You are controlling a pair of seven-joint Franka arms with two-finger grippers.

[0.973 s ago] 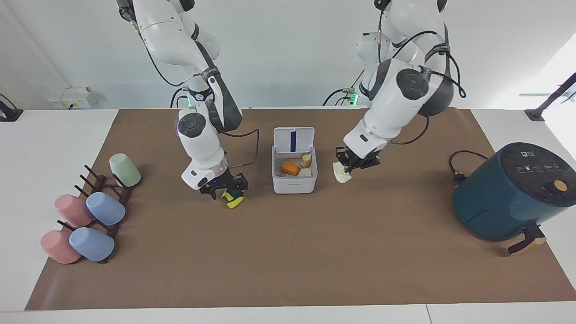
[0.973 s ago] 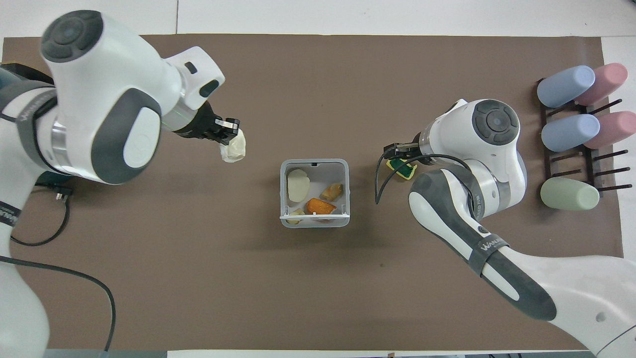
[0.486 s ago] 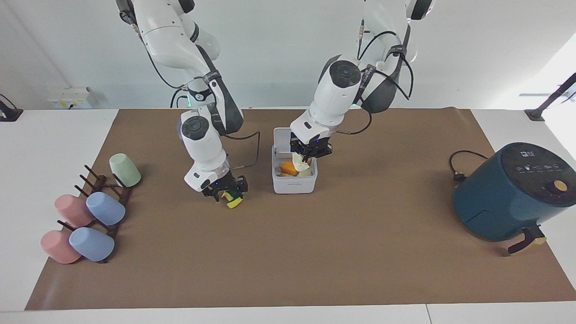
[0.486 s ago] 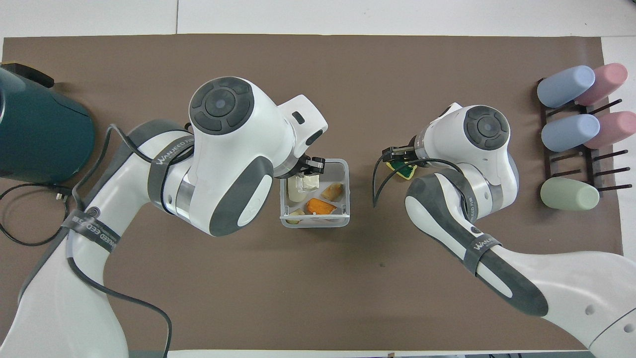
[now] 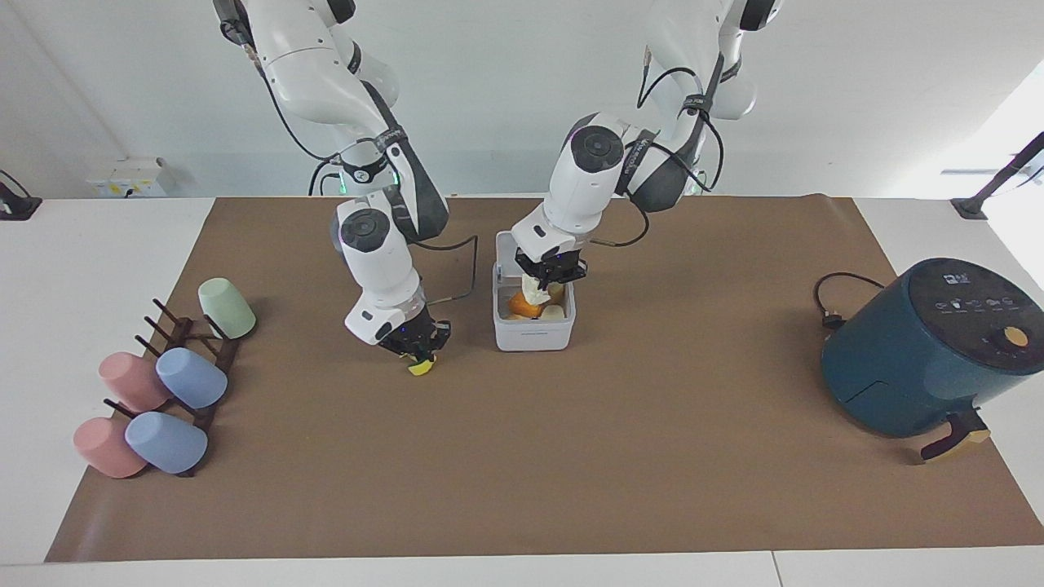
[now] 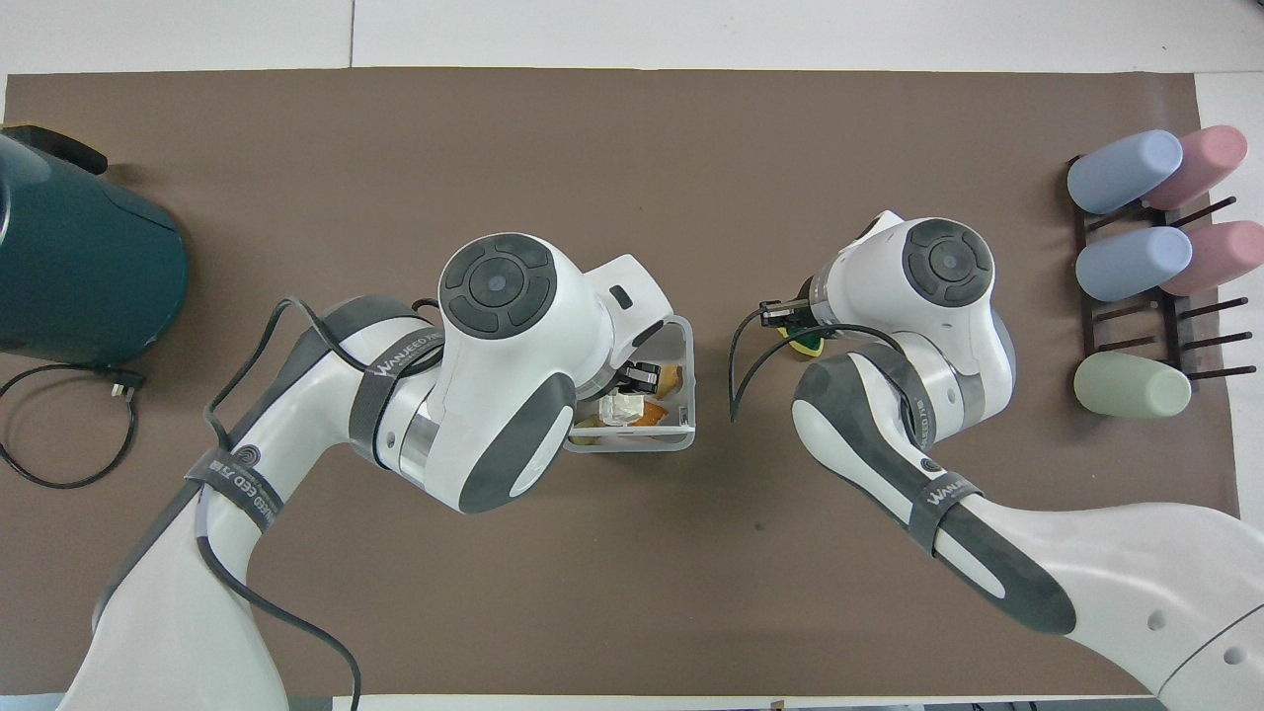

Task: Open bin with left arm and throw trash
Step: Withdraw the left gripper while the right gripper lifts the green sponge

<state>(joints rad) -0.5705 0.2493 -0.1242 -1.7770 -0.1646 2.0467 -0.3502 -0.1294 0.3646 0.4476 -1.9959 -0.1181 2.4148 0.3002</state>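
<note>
The white bin (image 5: 534, 333) stands mid-table with its lid (image 5: 504, 246) up. It holds an orange piece (image 5: 522, 306) and a cream lump (image 5: 555, 313). My left gripper (image 5: 548, 274) hangs over the open bin, shut on the white paper wad (image 5: 533, 288). The wad also shows in the overhead view (image 6: 622, 408) over the bin (image 6: 687, 346), under my left gripper (image 6: 638, 379). My right gripper (image 5: 414, 346) is low over the mat beside the bin, shut on the green-and-yellow spongy piece (image 5: 422, 368). My right gripper (image 6: 785, 318) and the piece (image 6: 808, 344) also show in the overhead view.
A teal air fryer (image 5: 930, 350) with its cable (image 5: 832, 303) stands at the left arm's end of the table. A rack of pastel cups (image 5: 163, 383) lies at the right arm's end. A brown mat (image 5: 522, 456) covers the table.
My left gripper has carried the paper wad from beside the bin to over it and lowered it toward the opening. My right gripper has closed in on the spongy piece.
</note>
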